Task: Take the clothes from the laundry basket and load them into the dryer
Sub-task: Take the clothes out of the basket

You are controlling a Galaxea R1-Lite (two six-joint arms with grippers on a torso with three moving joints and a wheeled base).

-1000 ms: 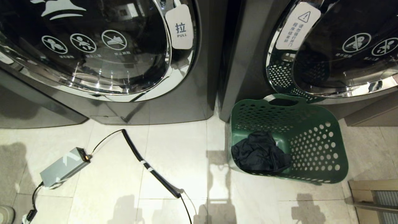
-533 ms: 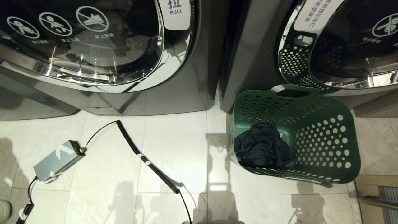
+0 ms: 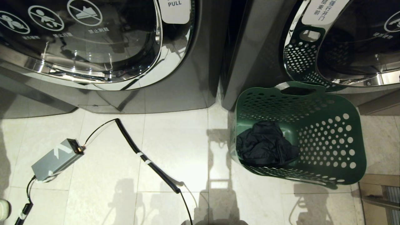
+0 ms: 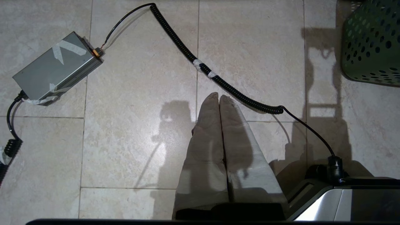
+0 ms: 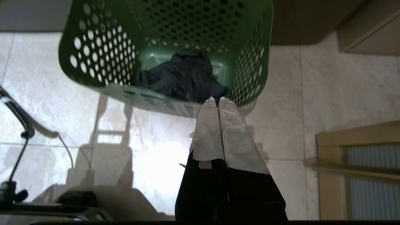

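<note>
A green perforated laundry basket [image 3: 328, 140] stands on the tiled floor against the right-hand machine [image 3: 359, 47]. Dark crumpled clothes [image 3: 265, 147] lie in its left bottom corner. A second front-loading machine [image 3: 93, 47] with a PULL label stands to the left; both round glass doors look shut, and I cannot tell which is the dryer. Neither arm shows in the head view. My right gripper [image 5: 217, 98] is shut and empty, hanging over the floor just short of the basket's [image 5: 93, 47] near rim, with the clothes [image 5: 184, 78] beyond it. My left gripper [image 4: 218, 96] is shut and empty above bare tiles.
A grey box [image 3: 56, 159] with a black coiled cable [image 3: 143, 157] lies on the floor before the left machine; the cable runs back to my base [image 4: 343, 193]. A wooden frame [image 3: 375, 193] stands at the lower right, beside the basket.
The whole head view has shifted: the machines have slid upward and the basket sits a little larger, so the camera moved. Basket, clothes and cable lie as before.
</note>
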